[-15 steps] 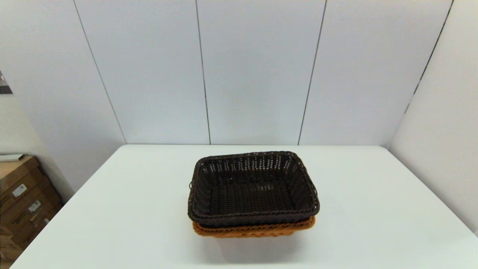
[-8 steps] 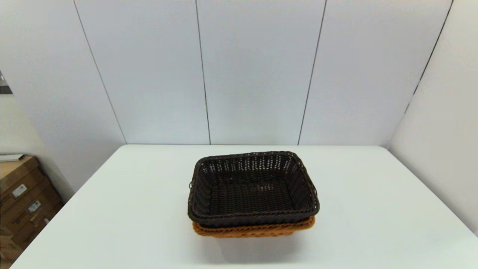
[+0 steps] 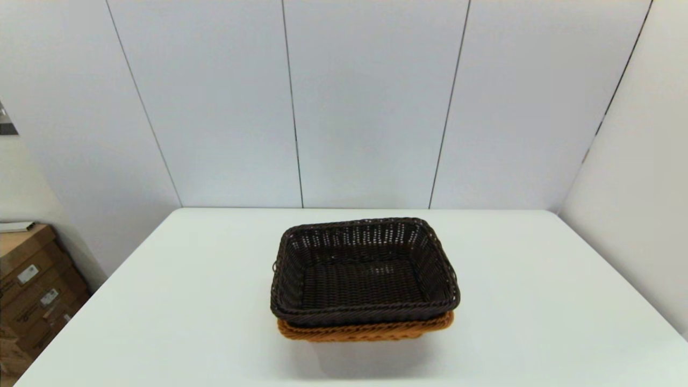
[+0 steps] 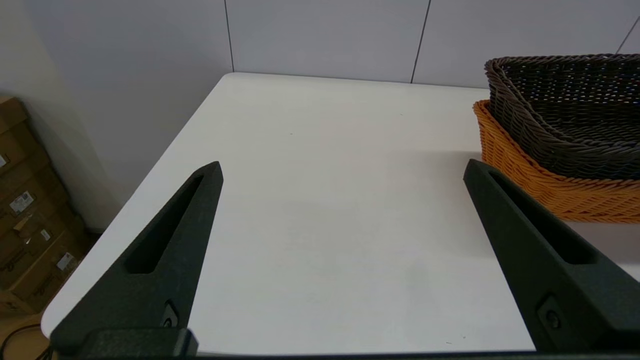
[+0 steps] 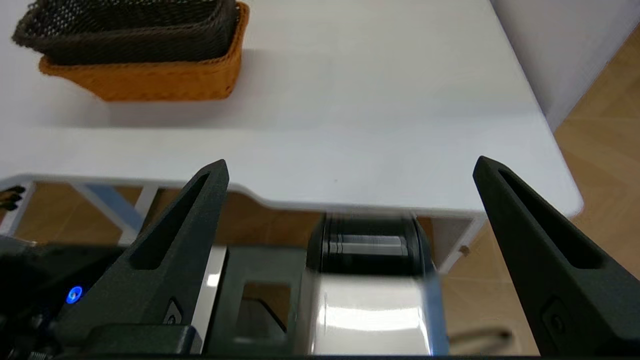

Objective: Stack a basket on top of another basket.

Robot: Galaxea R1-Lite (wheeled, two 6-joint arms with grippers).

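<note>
Dark brown basket (image 3: pixel 364 271) sits nested inside the orange-tan basket (image 3: pixel 365 329), the pair near the middle of the white table (image 3: pixel 188 312). The dark rim stands proud of the orange rim all round; from the head view only a strip of the orange weave shows along the near side. The stack looks square, with no visible tilt. Left gripper (image 4: pixel 342 170) hovers low over the table's left part, well apart from the baskets, fingers (image 4: pixel 165 250) spread wide with nothing between them; in its wrist view the stacked pair shows beyond the right-hand finger, dark basket (image 4: pixel 565 110) over orange basket (image 4: pixel 540 185). Right gripper (image 5: pixel 350 167) is pulled back off the near edge of the table, above tabletop level, fingers (image 5: pixel 545 250) likewise released and spread, nothing held; beyond them lie the robot's own base hardware (image 5: pixel 370 280) with a small blue light (image 5: pixel 74 295), and the wooden floor (image 5: pixel 600 130). The baskets show in that view too, dark (image 5: pixel 130 25) above orange (image 5: pixel 150 80). Neither arm appears in the head view. Cardboard boxes (image 3: pixel 32 290) are stacked on the floor left of the table; they carry small white stickers and printed lines, too small to read. No brand or writing shows on either basket. Pale panelled walls (image 3: pixel 365 107) stand behind the table.
</note>
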